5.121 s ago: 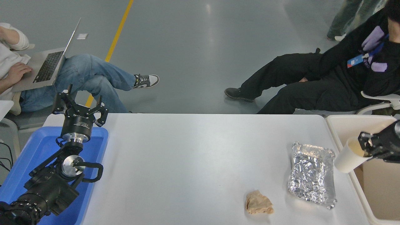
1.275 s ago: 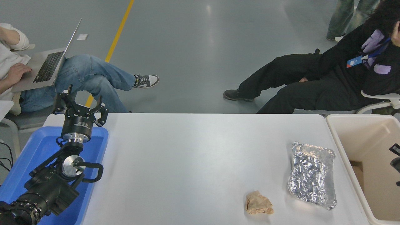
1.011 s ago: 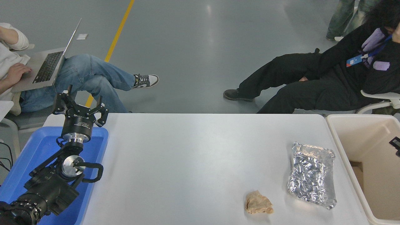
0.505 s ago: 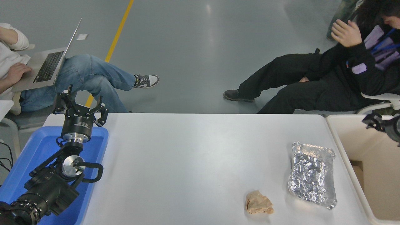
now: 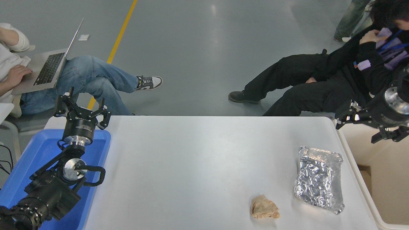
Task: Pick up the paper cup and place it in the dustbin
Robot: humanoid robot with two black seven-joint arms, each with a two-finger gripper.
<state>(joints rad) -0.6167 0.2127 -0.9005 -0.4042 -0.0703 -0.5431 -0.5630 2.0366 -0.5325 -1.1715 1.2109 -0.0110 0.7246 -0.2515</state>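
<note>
The paper cup is not in view anywhere on the table or in the visible part of the bin. The dustbin is a beige bin with deep walls at the table's right edge. My right gripper comes in from the right edge and hovers over the bin's far left corner. It is open and empty, with its fingers spread. My left gripper is parked open at the lower left, over the blue tray.
A crinkled foil tray lies on the table beside the bin. A crumpled brown paper wad lies near the front edge. A blue tray sits at the left. Two people sit at the far side, one with a laptop.
Five seconds ago my right gripper held the cup over the bin. The cup is gone from it now. The gripper drew back, then rose and moved to the bin's far left corner.
</note>
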